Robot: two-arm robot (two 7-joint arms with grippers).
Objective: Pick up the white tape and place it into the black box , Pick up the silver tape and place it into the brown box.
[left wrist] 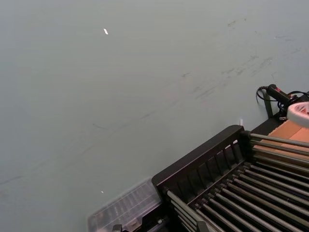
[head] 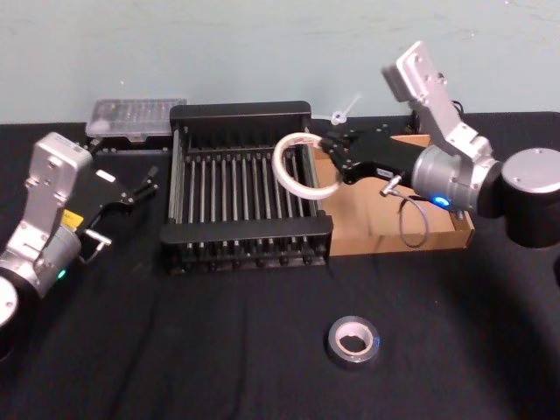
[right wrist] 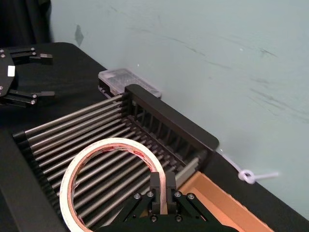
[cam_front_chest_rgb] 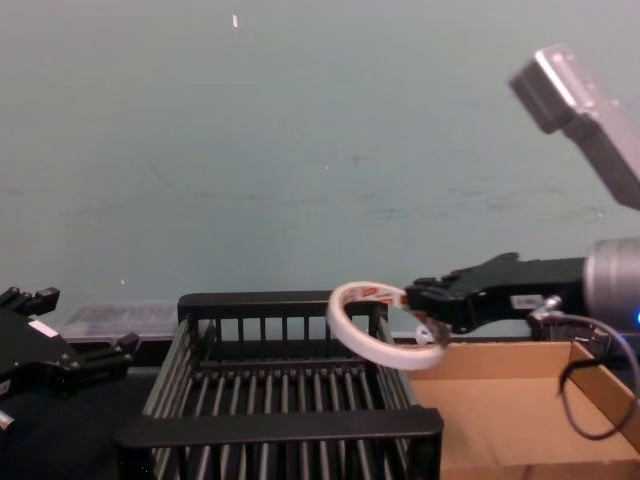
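My right gripper [head: 331, 162] is shut on the white tape [head: 277, 164], a thin ring held tilted in the air over the right side of the black box [head: 241, 112]. In the right wrist view the fingers [right wrist: 163, 186] pinch the ring's band [right wrist: 111, 143] above the crate's bars. From the chest, the ring [cam_front_chest_rgb: 365, 291] hangs above the crate's right rim [cam_front_chest_rgb: 280, 426]. The brown box [head: 385, 223] lies right of the crate, under my right arm. The silver tape [head: 353, 339] lies flat on the black table near the front. My left gripper [head: 133, 192] stands open, parked left of the crate.
A clear plastic case [head: 136, 116] sits behind the crate's left corner. A white tie [right wrist: 251, 176] lies behind the brown box near the wall. A cable loop [head: 411, 219] hangs from my right wrist over the brown box.
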